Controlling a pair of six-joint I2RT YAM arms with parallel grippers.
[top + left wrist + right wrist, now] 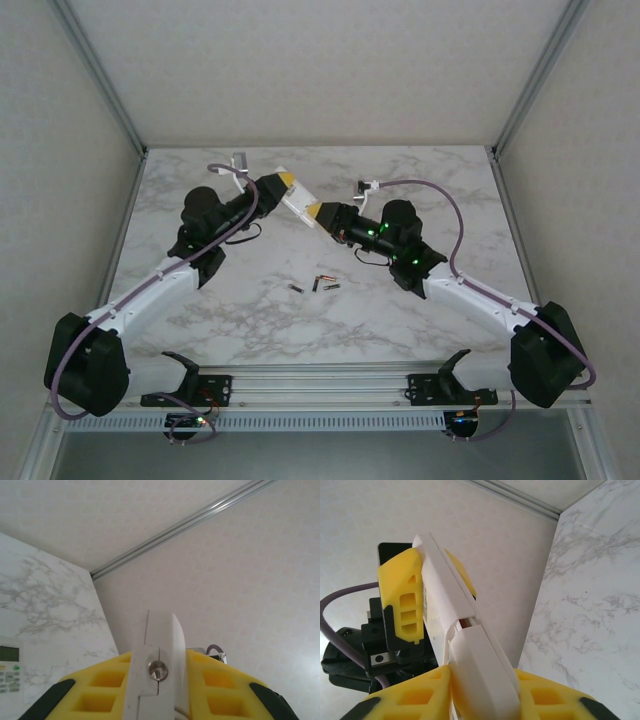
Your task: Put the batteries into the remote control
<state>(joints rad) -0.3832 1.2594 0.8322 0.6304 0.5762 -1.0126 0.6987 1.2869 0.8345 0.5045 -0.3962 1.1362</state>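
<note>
So the left arm is holding the white remote (298, 201) up in the air, well above the table (250, 320). The left gripper (283, 182) is pinching one end tight, basically acting as a vise. From the right wrist cam you can see its yellow fingers (402, 597) clamping either face. The right gripper (320, 211) has its jaws part open around the battery cover (480, 675) at the other end. A seam is gapping there, so my guess is it's about to work the cover off. The batteries (318, 284) are lying loose on the marble-look top, near the middle and well apart from the remote, so I'm guessing none are loaded yet. Room-wise it's looking like a booth, with pale textured wall panels (320, 60) and aluminium corner posts (100, 75).
</note>
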